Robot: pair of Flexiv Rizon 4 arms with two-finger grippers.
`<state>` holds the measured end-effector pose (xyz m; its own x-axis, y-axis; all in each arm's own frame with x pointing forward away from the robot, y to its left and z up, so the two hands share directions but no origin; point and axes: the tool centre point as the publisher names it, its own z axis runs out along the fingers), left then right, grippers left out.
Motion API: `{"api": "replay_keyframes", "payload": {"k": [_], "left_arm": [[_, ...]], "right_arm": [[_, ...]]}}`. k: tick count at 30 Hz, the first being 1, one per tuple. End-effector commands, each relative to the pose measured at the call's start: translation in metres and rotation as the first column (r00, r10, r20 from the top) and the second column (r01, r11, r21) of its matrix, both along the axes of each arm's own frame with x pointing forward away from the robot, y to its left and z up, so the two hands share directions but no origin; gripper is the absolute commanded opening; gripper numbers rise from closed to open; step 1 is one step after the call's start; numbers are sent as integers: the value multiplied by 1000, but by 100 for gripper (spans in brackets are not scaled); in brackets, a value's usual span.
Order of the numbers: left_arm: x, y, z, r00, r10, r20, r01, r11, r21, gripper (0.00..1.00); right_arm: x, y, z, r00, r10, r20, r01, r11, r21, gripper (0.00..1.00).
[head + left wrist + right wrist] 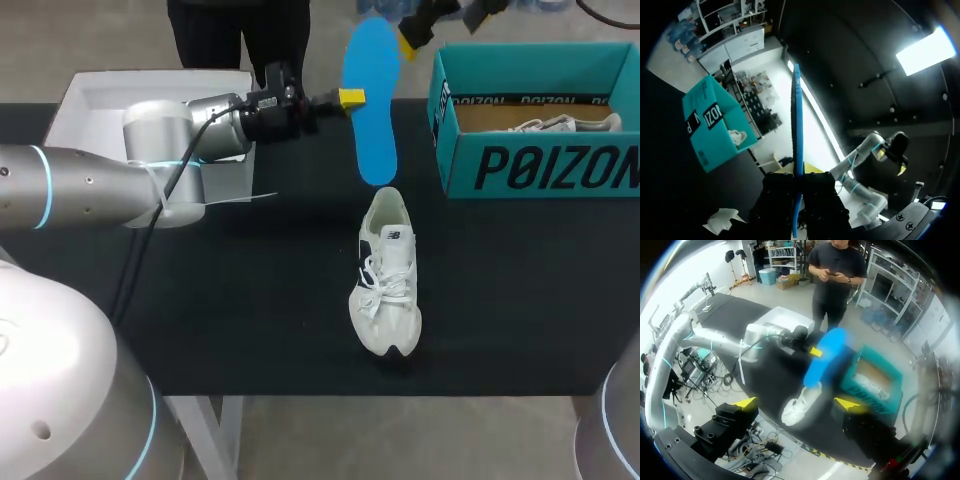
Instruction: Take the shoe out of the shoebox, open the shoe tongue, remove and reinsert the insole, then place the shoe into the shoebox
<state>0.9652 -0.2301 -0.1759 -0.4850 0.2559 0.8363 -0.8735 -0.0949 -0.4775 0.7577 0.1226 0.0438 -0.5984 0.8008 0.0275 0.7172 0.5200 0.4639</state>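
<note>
One white shoe [388, 275] stands on the black counter [250, 300] close to the near edge. Its toe points toward the robot and its open heel end points away. It has white laces, a dark mark on the tongue and a dark patch at the toe. Just past the heel hangs one bright blue insole [368, 100], long and rounded at both ends. It is lifted clear of the counter and stands steeply, with its lower end close above the shoe's opening. Whether the two touch cannot be told. The left gripper [348, 98] comes in from the side and is clamped on the insole partway up. In the left wrist view the insole appears edge-on as a thin blue line pinched between the dark fingers. The right gripper [796, 403] hangs high above the counter. Its two yellow tips are spread wide and there is nothing between them. Farther back on the right sits one teal shoebox [540, 165] with no lid on it. A second white shoe [560, 124] lies inside it on brown lining, making two shoes in all. At the far left corner rests one shallow white box [95, 100], partly hidden behind the left arm.
</note>
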Motion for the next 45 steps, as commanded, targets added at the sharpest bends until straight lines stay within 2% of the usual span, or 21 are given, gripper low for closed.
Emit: {"api": "replay_keyframes", "payload": {"k": [1, 9, 15, 43, 44, 45], "left_arm": [[0, 0, 0, 1000, 1, -1, -1, 1000, 2, 0], [0, 0, 0, 1000, 1, -1, -1, 1000, 2, 0], [0, 0, 0, 1000, 1, -1, -1, 1000, 2, 0], [0, 0, 0, 1000, 1, -1, -1, 1000, 2, 0], [1, -2, 8, 992, -27, 124, 23, 999, 29, 0], [0, -5, 17, 972, -40, 233, 38, 999, 12, 0]], "right_arm": [[-3, 31, -9, 1000, -1, -1, 1, 1000, -11, 100], [-9, 38, -19, 999, -28, -29, 28, 1000, 8, 100], [-14, 38, -12, 999, -43, -19, 43, 999, -5, 100], [-14, 38, -12, 999, -43, -19, 43, 999, -5, 100], [-14, 38, -12, 999, -43, -19, 43, 999, -5, 100], [-14, 38, -12, 999, -43, -19, 43, 999, -5, 100]]}}
